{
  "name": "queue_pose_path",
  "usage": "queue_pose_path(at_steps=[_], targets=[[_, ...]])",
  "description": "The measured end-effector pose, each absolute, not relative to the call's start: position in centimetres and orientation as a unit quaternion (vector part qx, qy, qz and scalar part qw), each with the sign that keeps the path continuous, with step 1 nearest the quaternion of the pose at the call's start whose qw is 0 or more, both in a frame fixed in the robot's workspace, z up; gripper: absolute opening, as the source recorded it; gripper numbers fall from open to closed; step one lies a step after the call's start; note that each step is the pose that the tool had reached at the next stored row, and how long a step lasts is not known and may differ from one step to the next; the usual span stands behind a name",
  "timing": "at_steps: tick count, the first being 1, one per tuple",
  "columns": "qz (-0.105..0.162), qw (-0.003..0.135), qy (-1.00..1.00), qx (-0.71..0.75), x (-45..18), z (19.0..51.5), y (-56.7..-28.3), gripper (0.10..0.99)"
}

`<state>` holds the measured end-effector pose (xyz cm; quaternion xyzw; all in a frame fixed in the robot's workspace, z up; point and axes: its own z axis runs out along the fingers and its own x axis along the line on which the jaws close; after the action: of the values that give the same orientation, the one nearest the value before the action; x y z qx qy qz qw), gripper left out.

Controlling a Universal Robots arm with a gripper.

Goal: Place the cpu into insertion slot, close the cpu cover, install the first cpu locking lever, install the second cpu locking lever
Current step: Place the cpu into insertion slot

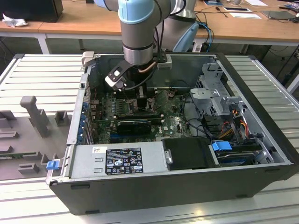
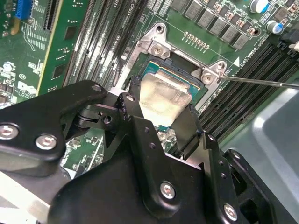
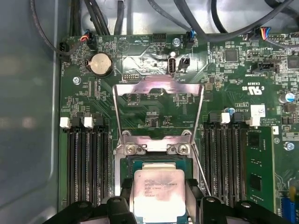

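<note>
- Slatted grey table (image 1: 28,74) carried the open computer case (image 1: 140,191), which lay on its side. Wooden tables (image 1: 93,18) stood behind it, and the arm (image 1: 138,28) reached down into the case over the green motherboard (image 3: 154,70).
- In the second wrist view I read the end effector (image 2: 162,109) as closed on the cpu (image 2: 163,95), with a black finger (image 2: 189,128) pressed to each of two opposite edges.
- The cpu was directly over the insertion slot (image 3: 154,148), inside its silver rim. I could not tell whether it rested in the slot or hung just above it.
- The cpu cover (image 3: 159,88) stood swung open beyond the hinge, its cut-out showing bare board, well clear of the chip.
- A thin locking lever (image 2: 261,83) jutted out beside one corner of the slot, apart from the fingers.
- My judgement for this step was to keep the chip level and square to the rim. It should go straight down with no sideways slide, since the contacts beneath would likely bend easily.
- I wanted the chip's edges matched to the slot's edges in both wrist views before any release, and the chip lying flush on all sides first.
- The fingers seemed to have little room between the rim and the memory slots (image 3: 86,163). A small, slow opening looked safer to me than a wide one.
</note>
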<state>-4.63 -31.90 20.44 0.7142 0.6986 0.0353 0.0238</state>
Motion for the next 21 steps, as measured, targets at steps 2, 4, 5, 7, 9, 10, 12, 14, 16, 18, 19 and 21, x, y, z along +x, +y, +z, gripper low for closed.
queue_pose_path(at_steps=[2,4,5,7,9,10,12,14,16,18,19,21], targets=[[0.035,0.024,0.699,0.714,-4.6,20.3,-31.8,0.529],[0.035,0.024,0.699,0.714,-4.6,20.2,-31.8,0.529],[0.035,0.024,0.699,0.714,-4.6,20.2,-31.8,0.529],[0.035,0.024,0.699,0.714,-4.6,20.2,-31.8,0.529],[0.035,0.024,0.699,0.714,-4.6,20.2,-31.8,0.541],[0.035,0.024,0.699,0.714,-4.6,20.2,-31.8,0.604],[0.035,0.024,0.699,0.714,-4.6,20.2,-31.8,0.604],[0.035,0.024,0.699,0.714,-4.6,20.5,-31.8,0.604],[0.035,0.024,0.699,0.714,-4.6,20.8,-31.8,0.604],[0.035,0.024,0.699,0.714,-4.6,21.1,-31.8,0.588],[0.035,0.024,0.698,0.714,-4.6,21.2,-31.8,0.459],[0.035,0.024,0.698,0.715,-4.6,21.5,-31.8,0.400]])
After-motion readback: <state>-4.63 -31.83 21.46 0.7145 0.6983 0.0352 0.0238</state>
